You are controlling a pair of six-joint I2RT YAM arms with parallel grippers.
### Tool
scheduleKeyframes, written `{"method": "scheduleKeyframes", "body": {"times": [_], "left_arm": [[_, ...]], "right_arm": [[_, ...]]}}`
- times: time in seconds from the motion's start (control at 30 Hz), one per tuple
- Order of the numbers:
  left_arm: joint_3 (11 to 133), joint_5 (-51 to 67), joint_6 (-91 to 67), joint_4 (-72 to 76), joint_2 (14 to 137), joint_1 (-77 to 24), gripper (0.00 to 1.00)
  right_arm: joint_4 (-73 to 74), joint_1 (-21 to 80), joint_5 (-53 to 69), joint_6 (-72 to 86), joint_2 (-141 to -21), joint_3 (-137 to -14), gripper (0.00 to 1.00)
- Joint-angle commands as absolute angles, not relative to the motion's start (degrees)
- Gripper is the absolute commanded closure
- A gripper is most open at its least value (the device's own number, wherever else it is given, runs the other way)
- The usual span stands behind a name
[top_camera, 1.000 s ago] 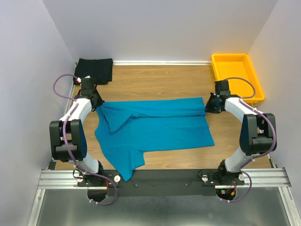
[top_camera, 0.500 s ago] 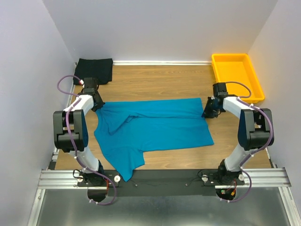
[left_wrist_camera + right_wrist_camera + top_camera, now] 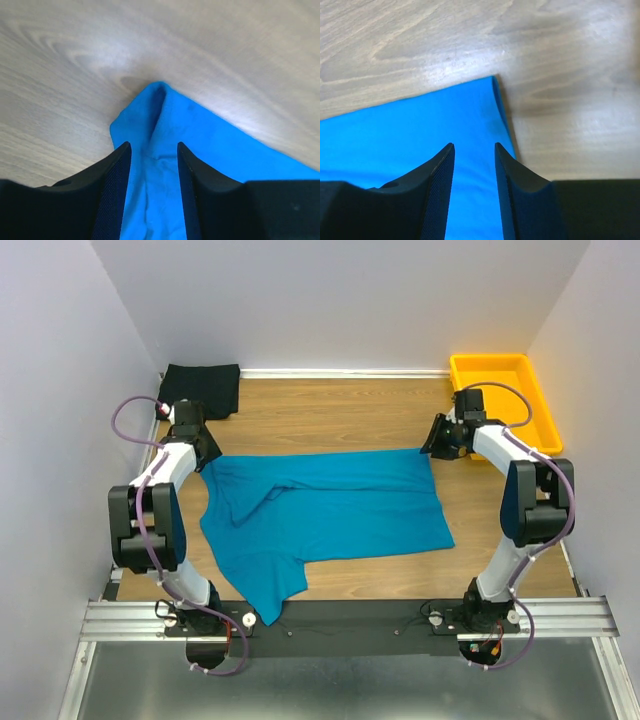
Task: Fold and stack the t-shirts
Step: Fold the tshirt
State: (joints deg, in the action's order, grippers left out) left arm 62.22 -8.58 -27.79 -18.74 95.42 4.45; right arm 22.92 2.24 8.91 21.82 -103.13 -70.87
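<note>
The teal-blue t-shirt (image 3: pixel 330 510) lies spread in the top view. The top and wrist views show the left gripper (image 3: pixel 151 146) and right gripper (image 3: pixel 474 145) with fingers apart over its far corners.

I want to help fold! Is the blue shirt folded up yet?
Not yet. The blue shirt is only partly folded: its far edge is turned over, the rest lies spread on the table.

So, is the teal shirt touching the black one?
Apart. The top view shows bare tabletop between the teal shirt and the black shirt.
</note>
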Motion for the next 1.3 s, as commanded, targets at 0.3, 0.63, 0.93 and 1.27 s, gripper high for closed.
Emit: {"method": "scheduleKeyframes", "body": {"times": [0.3, 0.63, 0.93, 1.27], "left_arm": [[60.65, -5.98, -31.9, -9.23, 97.9, 1.76, 0.75], [71.43, -7.3, -32.52, -12.21, 112.39, 1.85, 0.88], [82.25, -6.68, -31.2, -14.5, 119.61, 1.93, 0.89], [78.06, -13.44, -27.34, -12.84, 105.14, -4.64, 0.4]], "right_arm": [[16.35, 1.85, 10.03, 21.01, -113.64, -73.92, 0.58], [15.82, -3.69, 5.98, 24.34, -121.01, -77.07, 0.6], [16.0, -4.31, 2.81, 22.59, -127.88, -87.26, 0.59], [16.61, -2.29, 5.18, 14.51, -118.67, -88.95, 0.5]]}}
